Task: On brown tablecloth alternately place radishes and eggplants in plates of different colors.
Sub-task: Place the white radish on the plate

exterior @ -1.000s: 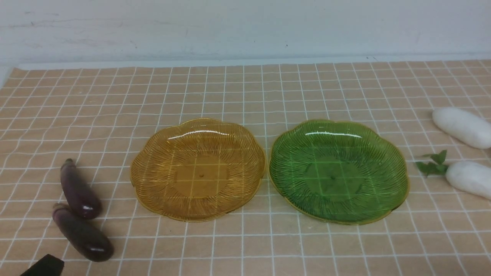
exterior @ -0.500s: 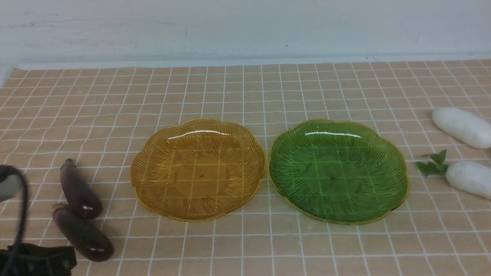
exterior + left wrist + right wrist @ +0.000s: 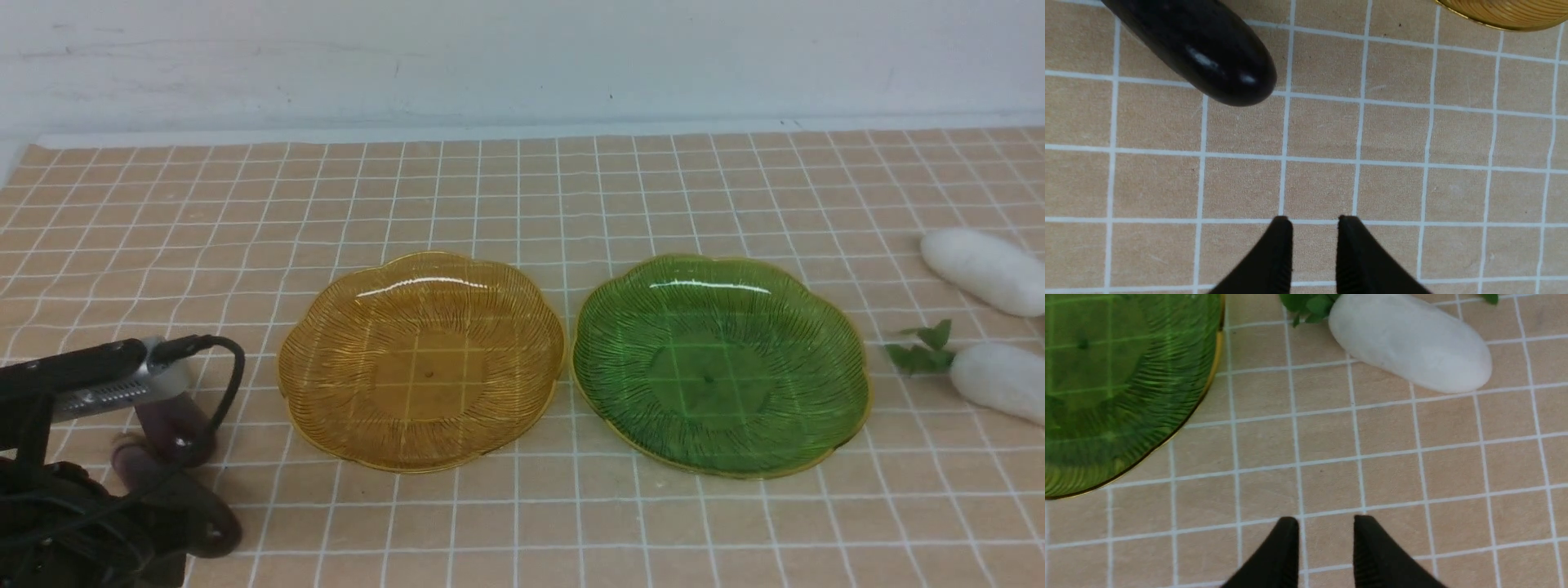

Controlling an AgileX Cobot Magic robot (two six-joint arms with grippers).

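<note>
Beside two glossy dark-purple eggplants [image 3: 175, 506], in the front view, which lie near each other and might be nudged together, sits an amber ribbed plastic plate [image 3: 424, 441]; left wrist view: left gripper [image 3: 1315, 222], parted, empty; right wrist view: right gripper [image 3: 1327, 520], parted, empty, smooth white radish [image 3: 1412, 343] liable to roll if pinched off-centre.

Bare cloth [image 3: 547, 523] lies before both plates [image 3: 420, 367]; the left arm [image 3: 90, 474] (bulky) blocks the eggplants [image 3: 175, 502].
</note>
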